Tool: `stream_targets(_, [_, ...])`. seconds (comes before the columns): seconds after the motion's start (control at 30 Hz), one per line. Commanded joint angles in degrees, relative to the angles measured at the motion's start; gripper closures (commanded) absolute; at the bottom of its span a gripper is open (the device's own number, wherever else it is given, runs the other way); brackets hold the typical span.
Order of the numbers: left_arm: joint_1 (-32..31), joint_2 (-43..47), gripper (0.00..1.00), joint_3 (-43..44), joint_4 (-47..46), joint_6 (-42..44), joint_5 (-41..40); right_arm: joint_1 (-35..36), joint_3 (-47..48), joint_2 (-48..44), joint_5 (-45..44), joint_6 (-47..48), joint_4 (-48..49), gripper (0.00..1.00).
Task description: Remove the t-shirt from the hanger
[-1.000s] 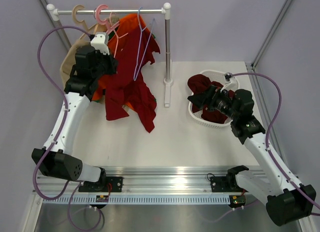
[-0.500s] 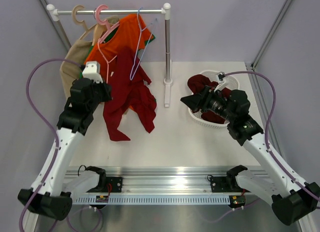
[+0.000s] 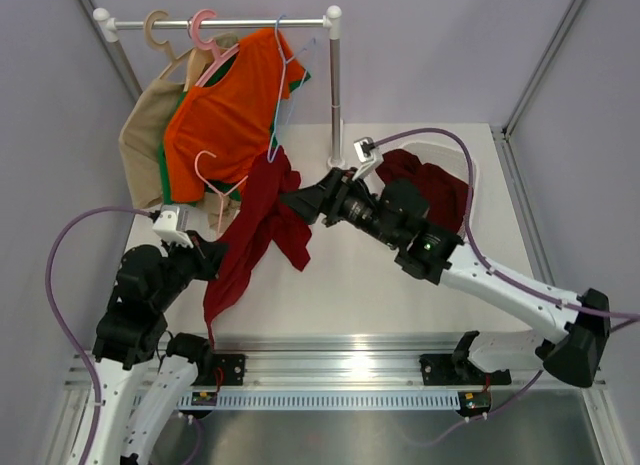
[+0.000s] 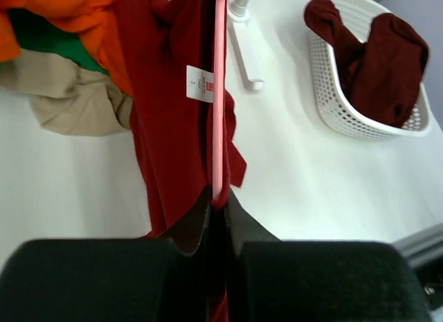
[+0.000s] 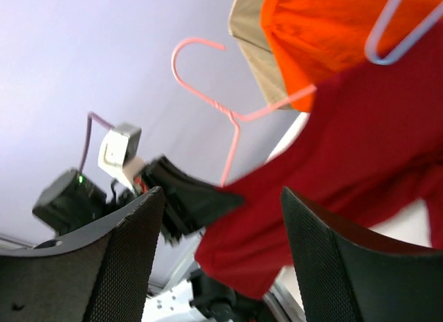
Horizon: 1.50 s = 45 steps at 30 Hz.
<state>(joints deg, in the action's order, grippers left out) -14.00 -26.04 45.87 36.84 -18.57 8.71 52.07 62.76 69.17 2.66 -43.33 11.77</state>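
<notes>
The crimson t-shirt (image 3: 262, 210) hangs limp and stretched from the thin pink hanger (image 3: 212, 175), which is off the rail and low over the table. My left gripper (image 3: 212, 257) is shut on the hanger's wire (image 4: 219, 93) and a fold of the t-shirt (image 4: 166, 114). My right gripper (image 3: 297, 200) is open right beside the t-shirt's upper part. In the right wrist view its fingers (image 5: 131, 260) stand wide apart, with the t-shirt (image 5: 360, 142) spanning the gap between them, though I cannot tell whether it lies inside it. The hanger (image 5: 208, 79) and the left gripper (image 5: 187, 197) lie beyond.
The rail (image 3: 220, 23) carries an orange shirt (image 3: 225, 115), a beige garment (image 3: 145, 135), a thick-hooked pink hanger (image 3: 203, 25) and a lilac hanger (image 3: 280, 85). Its post (image 3: 335, 85) stands mid-table. A white basket (image 3: 468, 175) with a maroon garment (image 3: 425, 180) sits behind the right arm.
My left arm has pulled the hanger and t-shirt off the rail, down and toward the near left. My right arm has swung from the basket leftward to the t-shirt.
</notes>
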Motion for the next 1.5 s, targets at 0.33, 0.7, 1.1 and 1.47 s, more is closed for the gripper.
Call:
stream_targets(0.33, [-0.3, 9.7, 1.00, 0.9, 3.7, -4.2, 10.8, 11.4, 13.0, 15.3, -9.3, 0.6, 1.6, 0.24])
stream_targets(0.7, [-0.3, 9.7, 1.00, 3.6, 2.5, -6.6, 13.3, 12.8, 12.6, 17.8, -5.9, -0.9, 0.5, 0.36])
stream_targets(1.1, [-0.3, 9.3, 1.00, 4.1, 0.6, -8.4, 16.1, 13.8, 15.5, 23.1, -0.5, -2.2, 3.4, 0.53])
stream_targets(1.47, [-0.3, 8.8, 0.81, 4.3, -0.5, -8.7, 18.4, 13.9, 14.0, 23.7, 0.3, -1.7, 7.1, 1.00])
